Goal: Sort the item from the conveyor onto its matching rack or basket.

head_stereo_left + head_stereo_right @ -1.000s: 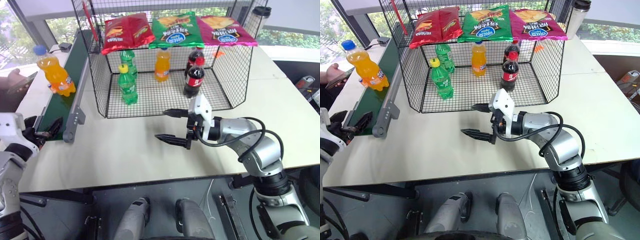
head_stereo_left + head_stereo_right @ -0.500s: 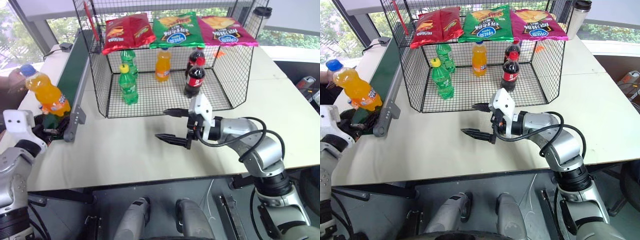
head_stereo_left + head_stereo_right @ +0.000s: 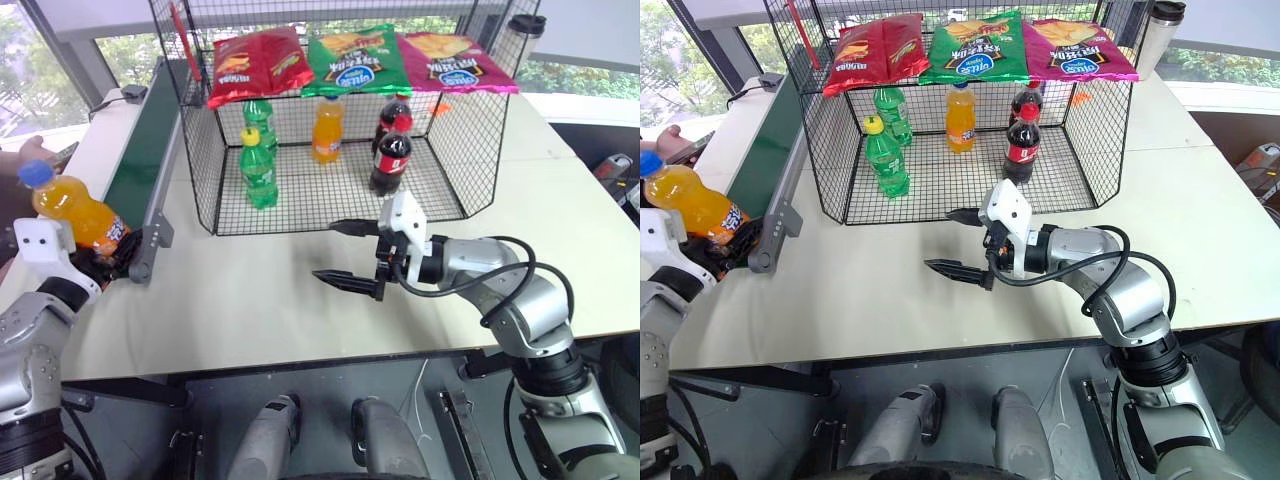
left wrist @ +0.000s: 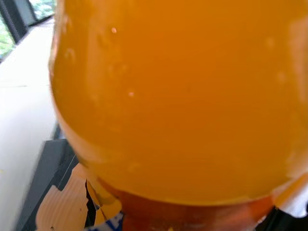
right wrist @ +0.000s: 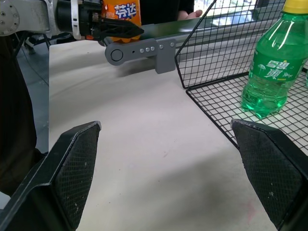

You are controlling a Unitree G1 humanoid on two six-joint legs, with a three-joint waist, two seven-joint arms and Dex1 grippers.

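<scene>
Left eye view: the left gripper [image 3: 100, 262] sits at the near end of the conveyor [image 3: 145, 165], its arm coming up from the lower left corner with the white wrist housing on top and the fingers aimed forward, about level. Its black fingers are clamped on the lower part of the orange soda bottle [image 3: 72, 212], around the label. The bottle leans, its long axis tilted so the blue cap points up and toward the robot's left, away from the cage, while its base sits low by the belt's rounded end. In the left wrist view the bottle's orange body [image 4: 178, 101] sits right against the lens.

The right gripper [image 3: 352, 256] is held over the bare table [image 3: 250, 300] in front of the cage [image 3: 330, 120], the forearm bent in from the right and the fingers pointing toward the robot's left, roughly level. Its two fingers are spread wide apart with nothing between them; the right wrist view shows both mesh-textured pads with table surface between.

Counts: one orange bottle with a blue cap in the gripper. Inside the cage stand five bottles: two green ones, one orange one and two dark cola ones. On the cage's flat top lie three snack bags: one red, one green, one pink. A person's hand [image 3: 675, 140] shows at the far left edge.
</scene>
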